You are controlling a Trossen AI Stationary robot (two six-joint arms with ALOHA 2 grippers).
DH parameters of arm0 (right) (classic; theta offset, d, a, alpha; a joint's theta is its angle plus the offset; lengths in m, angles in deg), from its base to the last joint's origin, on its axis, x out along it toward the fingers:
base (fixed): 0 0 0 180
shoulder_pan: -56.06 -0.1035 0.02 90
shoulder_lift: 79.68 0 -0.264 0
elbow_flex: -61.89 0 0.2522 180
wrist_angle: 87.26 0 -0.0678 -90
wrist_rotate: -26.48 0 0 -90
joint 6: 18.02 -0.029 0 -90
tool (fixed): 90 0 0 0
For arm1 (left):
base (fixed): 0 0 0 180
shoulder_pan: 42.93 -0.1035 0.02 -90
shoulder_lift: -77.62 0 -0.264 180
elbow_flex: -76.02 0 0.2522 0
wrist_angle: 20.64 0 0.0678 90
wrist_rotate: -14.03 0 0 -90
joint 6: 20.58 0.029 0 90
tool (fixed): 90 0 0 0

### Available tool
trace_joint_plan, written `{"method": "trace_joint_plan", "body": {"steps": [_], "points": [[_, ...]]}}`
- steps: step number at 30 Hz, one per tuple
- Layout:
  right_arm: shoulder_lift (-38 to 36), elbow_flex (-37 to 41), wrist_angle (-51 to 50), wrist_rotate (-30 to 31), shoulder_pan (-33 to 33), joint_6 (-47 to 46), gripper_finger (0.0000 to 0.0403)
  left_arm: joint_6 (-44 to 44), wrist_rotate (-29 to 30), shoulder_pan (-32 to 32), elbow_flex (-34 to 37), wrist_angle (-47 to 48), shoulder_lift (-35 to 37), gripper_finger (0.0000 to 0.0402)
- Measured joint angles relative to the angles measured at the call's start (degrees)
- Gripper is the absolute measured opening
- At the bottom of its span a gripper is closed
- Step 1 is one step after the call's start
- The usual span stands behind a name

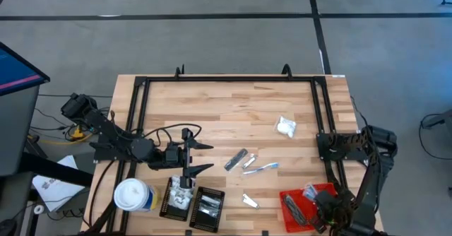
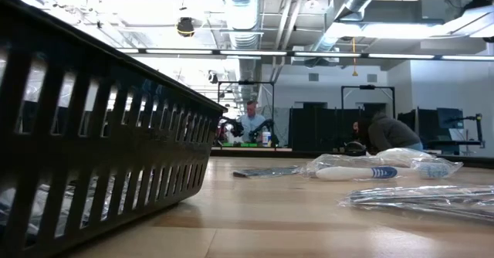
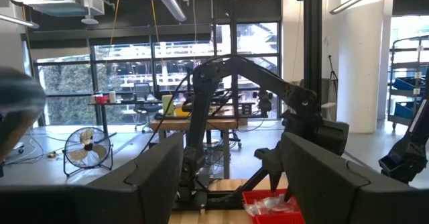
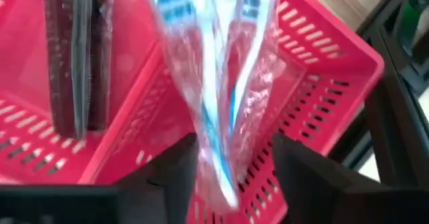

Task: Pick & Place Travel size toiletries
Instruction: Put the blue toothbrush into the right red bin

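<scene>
The right gripper (image 4: 231, 177) is seen low over the red tray (image 4: 322, 83), a ribbed plastic basket with slotted walls. Its two dark, blocky fingers (image 4: 167, 177) stand apart, and between them lies the lower end of a clear, crinkled plastic sleeve holding a blue-and-white stick (image 4: 214, 103); the wrap is not visibly pinched, though contact with the finger faces cannot be ruled out. Just beside that gripper, within the same tray, dark grey bars (image 4: 77, 56) in glossy wrap are laid lengthwise.

From above, the right gripper (image 1: 326, 218) is placed at the tray (image 1: 289, 197), with wrapped items (image 1: 311, 191) gathered inside it.

The left gripper (image 1: 201, 157) is held over the wooden plank table (image 1: 233, 105), its pointed fingers spread wide and nothing between them. Just beside it sit two black ribbed trays (image 1: 205, 206), one with a white puffy packet (image 1: 183, 192) in it, and a round white-topped canister (image 1: 133, 195).

Between the two grippers, on bare wood, lie a silvery sachet (image 1: 236, 159), a wrapped blue-and-white stick (image 1: 263, 168), and a small silvery packet (image 1: 250, 201). A white puffy packet (image 1: 285, 127) lies farther off, well apart from both.

At table height, a black slotted wall (image 2: 100, 150) is seen beside crinkled clear wrappers (image 2: 386, 168).
</scene>
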Motion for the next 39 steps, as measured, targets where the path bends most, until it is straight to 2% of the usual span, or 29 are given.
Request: {"method": "trace_joint_plan", "body": {"steps": [5,9,17,22,26,33,39], "points": [[0.1,-3.3,-4.0,0.2,0.8,4.2,0.0256,0.1,0.0,0.0,0.0,0.2,0.0,0.0241],[0.1,-6.3,-8.0,0.8,1.7,6.9,0.0283,0.1,0.0,0.0,0.0,0.2,0.0,0.0241],[-0.2,-9.6,-17.0,12.3,3.8,7.8,0.0291,0.1,0.0,0.0,0.0,1.0,0.0,0.0241],[-0.7,-9.7,-16.4,22.7,6.6,13.4,0.0291,0.0,0.0,-0.2,0.0,1.8,0.0,0.0241],[-0.7,-9.7,-16.3,26.0,9.6,19.3,0.0292,-0.1,0.0,-0.2,0.0,2.4,0.0,0.0241],[-0.7,-9.7,-12.4,26.0,14.6,29.3,0.0292,-1.2,0.0,-0.6,0.0,4.3,0.0,0.0241],[-0.7,-8.3,-10.2,18.1,15.2,29.4,0.0292,-2.9,0.0,-1.2,0.0,5.2,0.0,0.0241]]}}
